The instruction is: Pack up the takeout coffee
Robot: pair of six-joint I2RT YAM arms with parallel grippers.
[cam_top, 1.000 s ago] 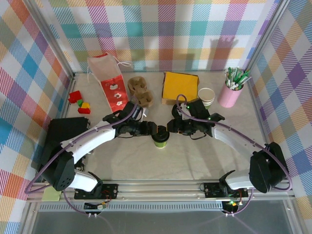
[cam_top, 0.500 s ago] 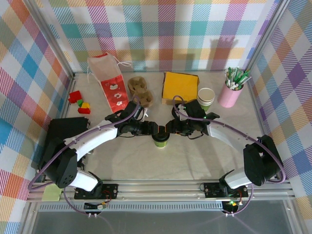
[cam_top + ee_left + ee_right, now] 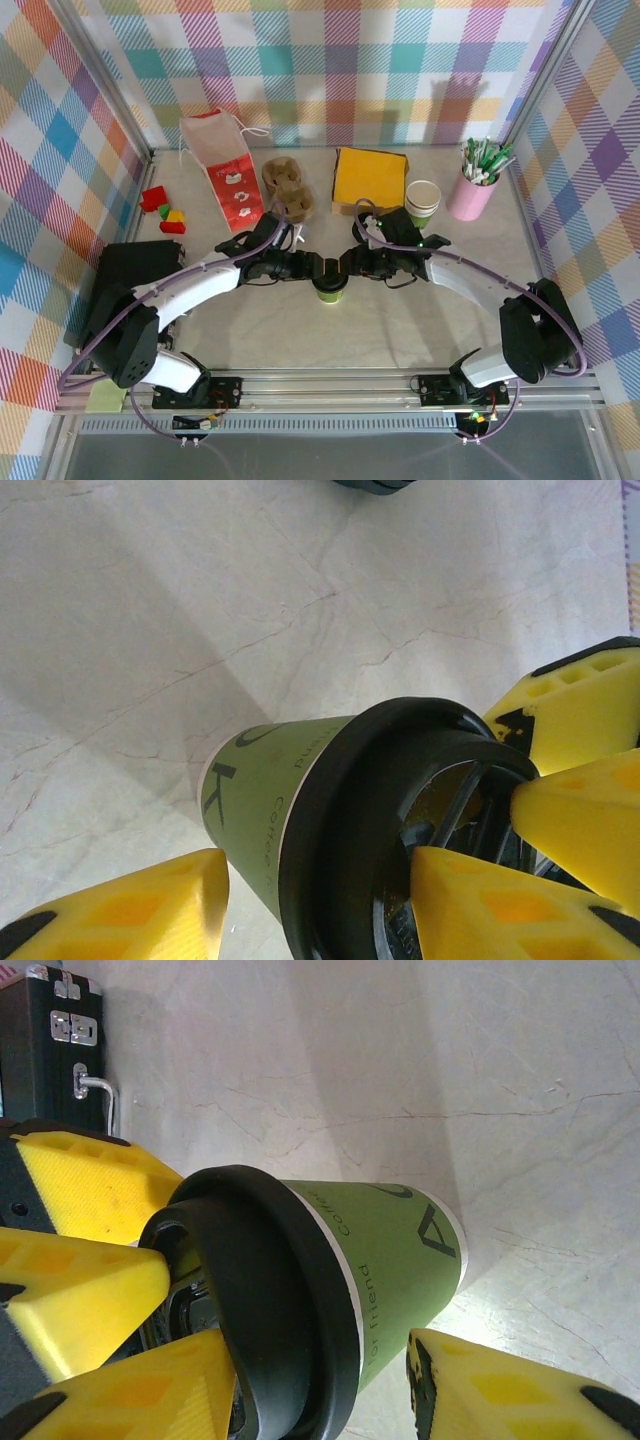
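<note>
Top external view: the lidded green takeout coffee [image 3: 330, 288] is seen upright at frame centre, flanked closely and equally by the left gripper [image 3: 316, 271] and the right gripper [image 3: 346, 269]. Both are held spread, straddling it without pinching.

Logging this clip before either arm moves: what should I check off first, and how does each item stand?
1. Lidded green cup upright on the table: ok.
2. Black lid seated on the cup: ok.
3. Left gripper straddles the cup: ok.
4. Right gripper straddles the cup: ok.
5. Either gripper clamped firmly: cannot tell.
6. Brown cup carrier sockets look empty: ok.
</note>
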